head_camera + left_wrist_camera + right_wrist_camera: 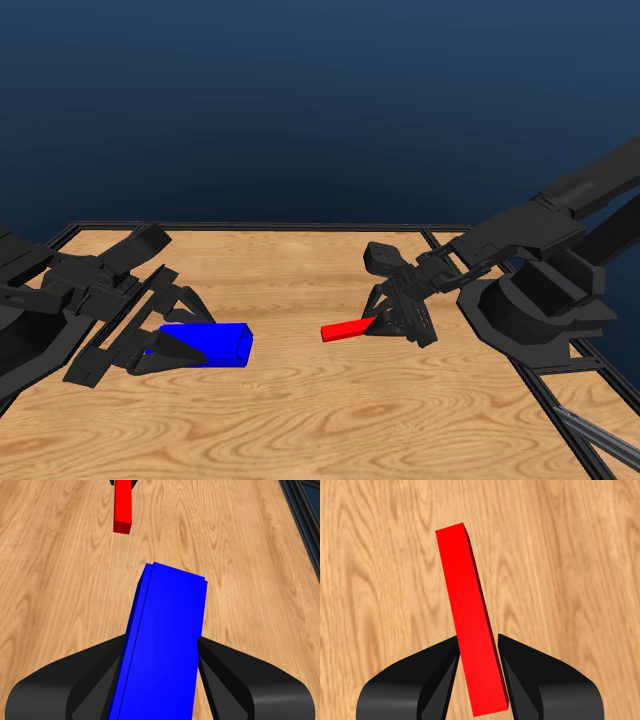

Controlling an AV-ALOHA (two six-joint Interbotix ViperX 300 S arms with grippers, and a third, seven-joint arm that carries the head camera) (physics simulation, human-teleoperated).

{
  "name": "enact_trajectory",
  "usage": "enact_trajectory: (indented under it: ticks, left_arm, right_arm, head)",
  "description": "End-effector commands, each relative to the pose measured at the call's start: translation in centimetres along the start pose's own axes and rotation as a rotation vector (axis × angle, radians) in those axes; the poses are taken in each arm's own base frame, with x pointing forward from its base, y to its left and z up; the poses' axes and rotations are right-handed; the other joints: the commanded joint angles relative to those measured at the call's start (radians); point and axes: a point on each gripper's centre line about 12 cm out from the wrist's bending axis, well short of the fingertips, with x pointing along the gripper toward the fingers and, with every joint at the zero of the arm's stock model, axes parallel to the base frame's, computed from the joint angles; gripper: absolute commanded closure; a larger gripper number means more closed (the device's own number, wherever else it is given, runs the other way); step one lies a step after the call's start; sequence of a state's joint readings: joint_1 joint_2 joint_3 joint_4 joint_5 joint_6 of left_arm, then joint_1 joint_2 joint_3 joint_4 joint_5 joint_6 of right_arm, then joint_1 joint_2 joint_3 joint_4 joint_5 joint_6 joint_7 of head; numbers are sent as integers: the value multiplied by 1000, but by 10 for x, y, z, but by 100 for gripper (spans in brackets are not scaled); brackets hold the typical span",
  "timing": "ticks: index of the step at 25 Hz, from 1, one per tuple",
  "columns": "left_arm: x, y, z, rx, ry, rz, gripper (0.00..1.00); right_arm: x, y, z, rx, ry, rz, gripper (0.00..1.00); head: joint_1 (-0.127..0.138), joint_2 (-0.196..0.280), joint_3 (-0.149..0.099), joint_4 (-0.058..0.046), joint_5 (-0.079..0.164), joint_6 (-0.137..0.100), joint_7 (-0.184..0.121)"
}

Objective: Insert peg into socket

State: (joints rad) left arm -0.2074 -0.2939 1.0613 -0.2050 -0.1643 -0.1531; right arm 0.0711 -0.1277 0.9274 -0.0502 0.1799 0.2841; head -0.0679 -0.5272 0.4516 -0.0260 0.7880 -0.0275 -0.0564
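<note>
While both sets of jaws are already clamped on their loads, you have the hard part ahead of you. Your right gripper [479, 652] grasps the peg [470, 615] near its back end, one jaw pressed against each long side, so most of the red bar sticks out forward. Your left gripper [160, 655] grips the socket [165, 640] the same way, a jaw tight on each flank, with the blue block's far end projecting past the jaw tips.

Moving outward in the head view, the peg [347, 329] points from the right gripper [385, 322] toward the middle of the table [300, 420], tilted a little rather than level. The socket [212, 344] sits low at the left gripper [165, 345]; whether it has cleared the wood or rests on it, you cannot tell from these views. The two parts are well apart, with bare wood between them.

From the left wrist view the peg [122, 507] appears beyond the socket's free end but off to one side, and the block is angled, so the two axes do not look lined up yet.

Judging by this, both grasps are done. Left for you: raise both parts, square the socket's hollow end to the peg tip, close the gap, and slide the peg in.
</note>
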Motion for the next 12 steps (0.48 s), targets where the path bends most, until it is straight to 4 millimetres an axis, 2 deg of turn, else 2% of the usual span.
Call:
enact_trajectory:
  ticks: [1, 2, 3, 4, 5, 6, 7, 8, 9, 10, 11, 12]
  left_arm:
    - [-5, -18, 2, 22, 60, -44, 100]
    - [-10, -26, 23, 7, -8, -72, 100]
    - [-8, -27, 5, 6, 33, -77, 100]
    - [-11, -26, 19, -21, 48, -59, 100]
    - [-10, -32, 19, 7, 46, -77, 100]
    - [-15, -29, 5, -31, 79, -73, 100]
    - [-10, -32, 10, 4, 81, -74, 100]
    - [-12, -33, 11, 3, 112, -63, 100]
    - [-11, -29, -1, 10, 166, -42, 100]
    - [-13, -34, 9, -3, 113, -66, 100]
    - [-20, -32, 10, 4, 120, -58, 100]
    - [-22, -36, 11, 14, 133, -60, 100]
  right_arm:
    - [-9, 19, 27, -38, 58, -27, 100]
    - [-9, 25, 34, -50, 69, -39, 100]
    - [-10, 29, 40, -61, 71, -48, 100]
    - [-12, 34, 50, -76, 69, -58, 100]
    - [-14, 40, 59, -86, 55, -59, 100]
    - [-18, 45, 72, -90, 39, -64, 100]
    - [-17, 48, 74, -101, 44, -69, 100]
    - [-18, 53, 79, -106, 40, -73, 100]
    - [-18, 55, 84, -107, 36, -78, 100]
    - [-13, 56, 85, -110, 43, -82, 100]
    - [-15, 63, 91, -124, 31, -75, 100]
    - [-12, 61, 92, -119, 33, -79, 100]
  head:
    - [17, -11, -4, 9, -14, 17, 28]
    - [19, -11, -4, 9, -15, 19, 30]
    - [23, -11, -3, 12, -16, 23, 34]
    - [28, -10, -2, 14, -14, 26, 40]
    - [34, -10, -1, 16, -10, 29, 47]
    - [40, -10, -1, 20, -8, 34, 53]
    - [47, -10, 0, 22, -4, 36, 59]
    - [50, -11, 0, 24, 0, 39, 61]
    - [55, -13, 0, 25, 9, 40, 62]
    - [59, -13, 1, 27, 9, 43, 62]
    - [63, -14, 2, 28, 11, 43, 62]
    - [65, -15, 2, 29, 13, 42, 62]
